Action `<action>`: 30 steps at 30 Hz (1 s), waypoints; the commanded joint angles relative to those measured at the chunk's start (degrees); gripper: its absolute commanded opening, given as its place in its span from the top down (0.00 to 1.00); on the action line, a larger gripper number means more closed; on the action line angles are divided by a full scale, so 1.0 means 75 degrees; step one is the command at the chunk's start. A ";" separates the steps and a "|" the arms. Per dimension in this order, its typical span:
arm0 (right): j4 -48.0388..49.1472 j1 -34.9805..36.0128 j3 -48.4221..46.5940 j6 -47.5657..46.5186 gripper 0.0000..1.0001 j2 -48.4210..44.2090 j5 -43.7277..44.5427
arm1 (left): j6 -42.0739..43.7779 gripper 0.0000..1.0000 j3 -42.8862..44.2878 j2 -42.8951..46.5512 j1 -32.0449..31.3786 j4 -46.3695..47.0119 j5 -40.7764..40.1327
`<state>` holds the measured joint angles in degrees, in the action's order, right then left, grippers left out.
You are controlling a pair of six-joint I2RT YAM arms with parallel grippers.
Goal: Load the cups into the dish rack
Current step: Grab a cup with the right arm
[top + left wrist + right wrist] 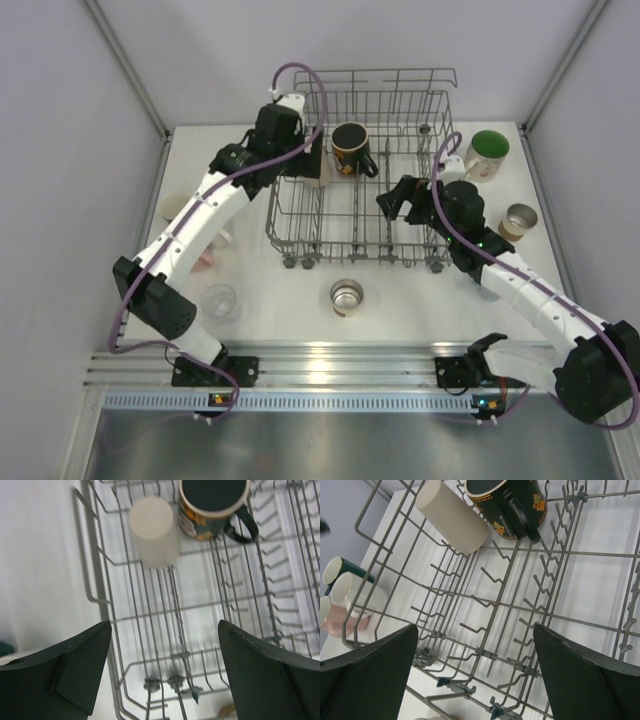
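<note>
Spread wide and empty, my left end effector [164,625] and right end effector [475,630] hang over the dish rack [385,95], a base-up cream cup [154,530] and mouth-up dark mug [212,505] at its far left.

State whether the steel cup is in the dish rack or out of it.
Out. The steel cup stands mouth-up on the table, in front of the near side of the dish rack, apart from its wires.

White arm links [215,205], black joints [160,300], purple cables [297,66]
</note>
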<state>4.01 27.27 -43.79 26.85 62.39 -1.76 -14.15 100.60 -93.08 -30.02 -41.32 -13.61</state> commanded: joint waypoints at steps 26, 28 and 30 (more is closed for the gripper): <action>-0.6980 -0.2414 -0.5598 0.2783 0.01 0.2836 0.4819 | -0.1382 0.06 -0.5748 0.5390 -0.0696 0.2544 0.1075; -0.6875 -0.3057 -0.5727 0.2748 0.01 0.3152 0.4281 | -0.1383 0.06 -0.5831 0.5461 -0.0696 0.2545 0.1180; -0.6537 -0.3411 -0.5786 0.2561 0.01 0.3352 0.4067 | -0.1324 0.06 -0.5843 0.5543 -0.0696 0.2545 0.1216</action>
<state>-43.40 5.56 -84.09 45.69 85.84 34.57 -23.66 57.30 -52.84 -35.29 -26.55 -5.13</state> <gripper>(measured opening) 0.993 0.940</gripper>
